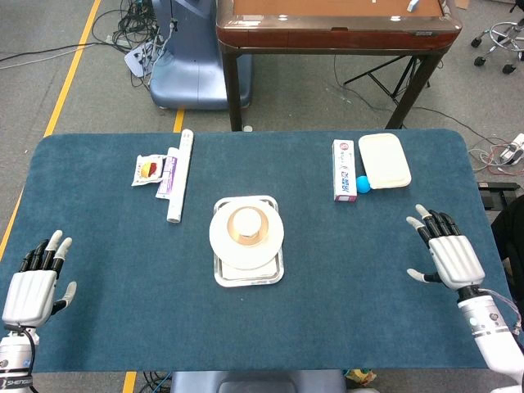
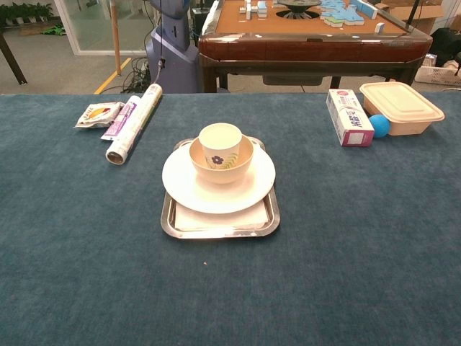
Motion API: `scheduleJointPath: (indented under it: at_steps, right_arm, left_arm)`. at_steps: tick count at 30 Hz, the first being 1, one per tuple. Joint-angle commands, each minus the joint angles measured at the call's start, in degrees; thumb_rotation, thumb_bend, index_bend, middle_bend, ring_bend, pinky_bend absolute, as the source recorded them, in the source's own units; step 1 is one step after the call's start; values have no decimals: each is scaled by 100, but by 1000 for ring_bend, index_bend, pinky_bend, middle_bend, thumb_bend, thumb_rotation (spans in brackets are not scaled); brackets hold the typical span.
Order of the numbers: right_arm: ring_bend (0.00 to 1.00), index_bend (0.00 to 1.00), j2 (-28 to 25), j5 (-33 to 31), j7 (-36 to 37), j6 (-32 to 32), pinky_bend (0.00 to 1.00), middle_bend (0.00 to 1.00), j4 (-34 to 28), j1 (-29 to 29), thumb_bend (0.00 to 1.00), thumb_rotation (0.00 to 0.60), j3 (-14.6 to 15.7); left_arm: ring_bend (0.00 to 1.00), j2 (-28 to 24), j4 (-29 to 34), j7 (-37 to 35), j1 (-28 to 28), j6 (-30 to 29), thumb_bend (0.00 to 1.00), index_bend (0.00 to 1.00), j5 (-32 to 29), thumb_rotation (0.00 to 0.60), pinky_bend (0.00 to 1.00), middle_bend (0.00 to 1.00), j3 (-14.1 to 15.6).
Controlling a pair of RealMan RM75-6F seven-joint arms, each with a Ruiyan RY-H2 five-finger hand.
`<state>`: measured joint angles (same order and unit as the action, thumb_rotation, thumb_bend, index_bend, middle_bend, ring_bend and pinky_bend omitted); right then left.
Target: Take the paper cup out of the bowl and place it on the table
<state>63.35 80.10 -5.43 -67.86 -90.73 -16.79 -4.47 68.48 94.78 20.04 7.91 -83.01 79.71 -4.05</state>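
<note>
Chest view shows the paper cup (image 2: 220,144) standing up straight inside the bowl (image 2: 245,162). The bowl sits on a white plate (image 2: 263,184), and the plate sits on a shiny metal tray (image 2: 167,222) in the middle of the blue worktop (image 2: 360,252). From the head view, the left hand (image 1: 33,285) is near the front left corner, with its fingers spread and nothing in it. The right hand (image 1: 446,254) is near the right edge, also spread and holding nothing. Both hands are far from the cup, so the cup has not been lifted yet. Some things could go wrong. The cup looks light and thin, so a hard squeeze could crush it. A push from the side could tip it over, or make the bowl slide on the smooth plate. If the cup fits tight in the bowl, the bowl may come up with it. The toothpaste box (image 1: 344,170) and the blue ball (image 1: 363,183) are near the right hand's way in, so a wide swing could bump them.
</note>
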Motion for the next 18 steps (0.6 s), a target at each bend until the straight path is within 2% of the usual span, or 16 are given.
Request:
scheduleJointPath:
  at_steps: [1, 7, 18]
  right_arm:
    - [0, 0, -2, -151, 89, 245, 0, 0, 94, -209, 158, 600, -153]
    - [0, 0, -17, -598, 189, 1080, 0, 0, 219, -804, 157, 600, -486]
    - [0, 0, 296, -1231, -248, 2104, 0, 0, 459, -1692, 158, 600, -732]
  left_arm:
    - [0, -4, 25, 16, -15, -28, 354, 0, -25, 600, 103, 0, -12]
    - [0, -8, -28, -40, 17, 35, 354, 0, -124, 600, 103, 0, -62]
    - [0, -1, -104, -103, 54, 75, 354, 0, -202, 600, 103, 0, -108]
